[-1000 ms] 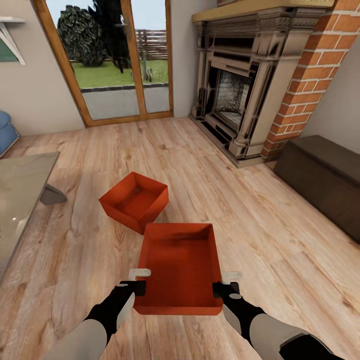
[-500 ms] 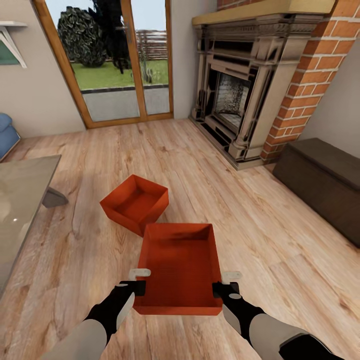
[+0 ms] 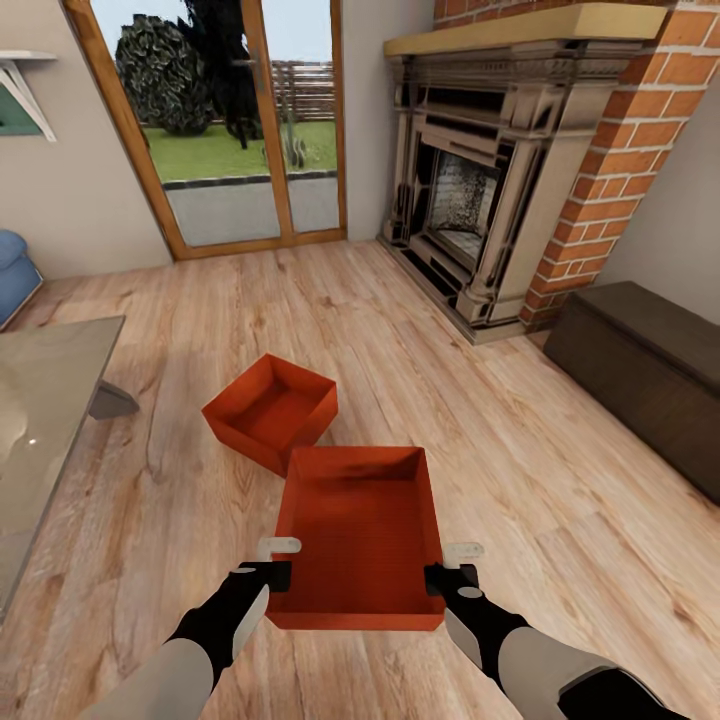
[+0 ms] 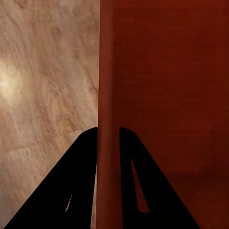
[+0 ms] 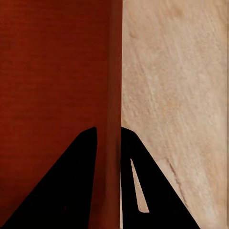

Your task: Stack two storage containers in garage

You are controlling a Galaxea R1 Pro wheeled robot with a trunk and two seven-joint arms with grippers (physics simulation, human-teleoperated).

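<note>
An orange-red rectangular open-topped storage container [image 3: 360, 535] is held between both arms above the light wood plank floor [image 3: 520, 470] of the living room. Its left side wall is clamped by the left gripper [image 3: 278, 562], one black finger [image 4: 76, 186] being seen outside the wall and the other inside it. Its right side wall is clamped likewise by the right gripper [image 3: 452, 565], with a finger [image 5: 143, 186] on each face of the wall.

A second orange-red open-topped storage container [image 3: 270, 410] is set on the plank floor just beyond the held container's far left corner, turned at an angle to it; whether the two touch cannot be told. Beyond the held container, the red brick fireplace [image 3: 520, 160] is seen to the right and the wood-framed glass doors [image 3: 235, 120] to the left. A dark brown wooden chest [image 3: 640, 370] stands to the right of the held container, and a glass-topped table [image 3: 40, 400] to its left.
</note>
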